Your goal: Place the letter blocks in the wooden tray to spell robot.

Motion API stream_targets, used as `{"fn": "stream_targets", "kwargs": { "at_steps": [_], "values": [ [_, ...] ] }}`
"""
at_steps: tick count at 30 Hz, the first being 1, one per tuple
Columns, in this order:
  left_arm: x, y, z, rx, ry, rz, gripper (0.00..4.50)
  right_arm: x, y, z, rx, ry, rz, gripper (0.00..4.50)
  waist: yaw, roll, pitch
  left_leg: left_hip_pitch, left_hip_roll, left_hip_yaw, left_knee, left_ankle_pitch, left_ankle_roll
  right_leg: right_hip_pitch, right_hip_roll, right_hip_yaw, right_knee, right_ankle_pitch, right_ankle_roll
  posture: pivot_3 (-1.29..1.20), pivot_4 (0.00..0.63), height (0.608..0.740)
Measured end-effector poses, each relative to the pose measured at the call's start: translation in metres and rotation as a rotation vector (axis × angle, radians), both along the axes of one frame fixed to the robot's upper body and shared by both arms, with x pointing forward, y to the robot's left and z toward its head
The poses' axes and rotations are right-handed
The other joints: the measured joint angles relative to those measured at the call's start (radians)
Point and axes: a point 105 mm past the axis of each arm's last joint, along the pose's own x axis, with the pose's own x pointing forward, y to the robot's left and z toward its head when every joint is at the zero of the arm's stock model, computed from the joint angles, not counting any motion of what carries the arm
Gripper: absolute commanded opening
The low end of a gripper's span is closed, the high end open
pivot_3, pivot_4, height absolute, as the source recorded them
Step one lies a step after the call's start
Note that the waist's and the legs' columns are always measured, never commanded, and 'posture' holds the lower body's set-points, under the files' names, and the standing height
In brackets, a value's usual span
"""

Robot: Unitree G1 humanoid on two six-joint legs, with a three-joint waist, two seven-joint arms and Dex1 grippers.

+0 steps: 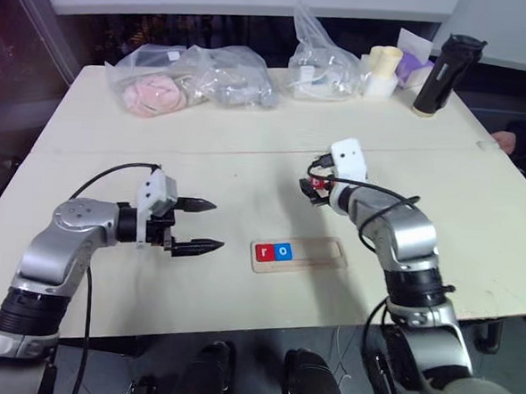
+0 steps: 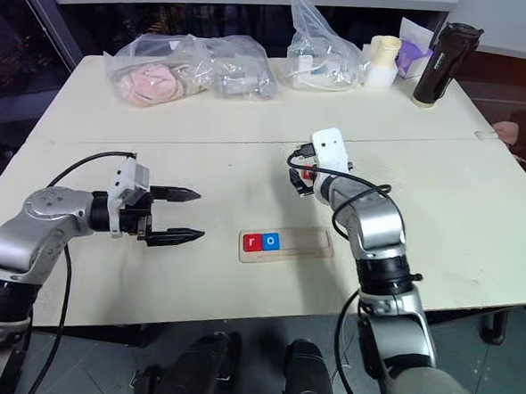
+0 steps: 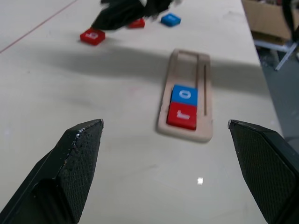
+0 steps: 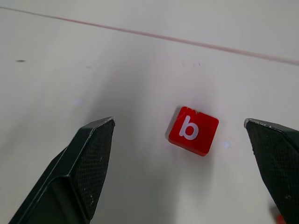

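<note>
Pale cream table (image 1: 247, 160) w/ a thin red line across it, dark floor behind. Along the far edge: clear plastic bags (image 1: 194, 81) w/ stuff inside, a cream cup (image 1: 384, 70), a purple-and-white box (image 1: 414, 63), a black flask (image 1: 445, 74) at the far right.

Wooden tray (image 1: 318, 252) lies flat near the front edge, between the two arms, long side running left-right. Two letter blocks sit in its left end, touching side by side: red r block (image 1: 264, 252) at the very end, blue o block (image 1: 283, 251) next to it. Rest of the groove is bare wood.

Left gripper (image 1: 203, 225) hovers just left of the tray, pointing toward it, fingers spread wide apart, holding nothing; in the left wrist view the tray lies between its two fingertips (image 3: 86, 140), well ahead of them.

Right gripper (image 4: 180, 135) is further back, behind the tray, aimed down at the table, jaws wide apart & empty. Red b block (image 4: 193, 130) lies flat on the table between its fingers, not touched, turned a bit askew.

Left wrist view shows a blue block (image 3: 170, 19) loose on the table beyond the tray, plus another red one (image 3: 136, 23) partly hidden by the right gripper, letters can't be read
</note>
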Motion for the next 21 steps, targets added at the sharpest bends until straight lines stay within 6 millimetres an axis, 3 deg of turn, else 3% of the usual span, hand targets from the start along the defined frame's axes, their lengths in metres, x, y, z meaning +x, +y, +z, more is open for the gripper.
{"fn": "stream_targets", "kwargs": {
  "at_steps": [6, 16, 19, 21],
  "values": [
    [-0.008, -0.004, -0.001, -0.016, 0.007, 0.016, 4.49, 0.006, 0.013, -0.029, -0.012, 0.065, -0.031, 4.50, -0.005, 0.000, 0.000, 0.000, 0.001, 0.002, -0.001, 0.001, -0.001, -0.003, 0.001, 0.001, 0.004, 0.001, -0.001, 0.00, 0.150, 0.725],
    [-0.004, -0.002, -0.002, -0.016, 0.003, 0.060, 4.49, 0.028, 0.019, -0.032, 0.032, 0.072, -0.119, 4.50, -0.007, 0.000, 0.000, 0.007, 0.003, 0.004, 0.001, 0.003, -0.004, -0.002, 0.003, 0.004, 0.012, 0.001, -0.003, 0.00, 0.150, 0.725],
    [-0.003, -0.002, -0.002, -0.016, -0.001, 0.066, 4.50, 0.030, 0.016, -0.033, 0.061, 0.092, -0.151, 3.64, -0.004, 0.000, 0.000, 0.007, 0.003, 0.004, 0.001, 0.003, -0.004, -0.002, 0.004, 0.004, 0.012, 0.001, -0.004, 0.00, 0.150, 0.725],
    [-0.002, -0.002, -0.002, -0.020, -0.005, 0.075, 4.50, 0.031, 0.011, -0.033, 0.072, 0.097, -0.180, 2.60, -0.002, 0.000, 0.000, 0.007, 0.003, 0.004, 0.001, 0.003, -0.004, -0.002, 0.004, 0.004, 0.012, 0.001, -0.004, 0.00, 0.150, 0.725]
  ]
}}
